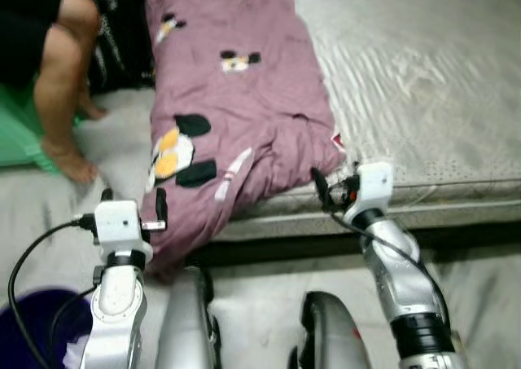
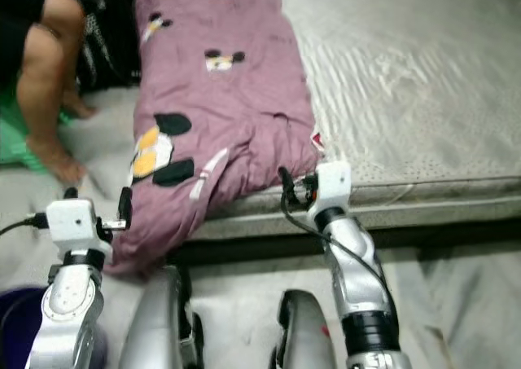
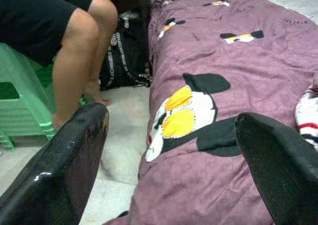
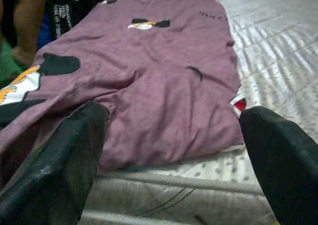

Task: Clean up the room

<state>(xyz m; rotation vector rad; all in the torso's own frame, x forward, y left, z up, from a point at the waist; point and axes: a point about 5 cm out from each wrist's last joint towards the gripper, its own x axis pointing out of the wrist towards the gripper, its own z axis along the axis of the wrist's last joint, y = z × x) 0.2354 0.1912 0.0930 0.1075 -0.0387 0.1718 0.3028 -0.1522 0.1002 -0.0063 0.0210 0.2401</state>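
A mauve quilt (image 1: 236,84) printed with black-eared cartoon mouse figures lies lengthwise along the left side of a bed, on a pale grey textured mattress (image 1: 423,84). Its near end is bunched and spills over the mattress's front edge, drooping toward the floor (image 1: 98,149); a large yellow, white and black patch sits just behind the overhanging fold.

The robot faces the bed's front edge with both silver arms raised and bent forward. The left claw (image 1: 132,199) hovers just beside the hanging part of the quilt, its two black fingers (image 3: 64,170) spread wide with nothing between them. The right claw (image 4: 169,155) is held at the mattress edge, just in front of the quilt's bunched corner, its fingers likewise wide apart and empty.

To the left, a person's bare legs (image 1: 61,100) rest beside a green plastic stool (image 3: 20,101), with a black bag (image 3: 124,61) against the bed's side. A dark blue bin (image 1: 32,328) stands at the robot's lower left.
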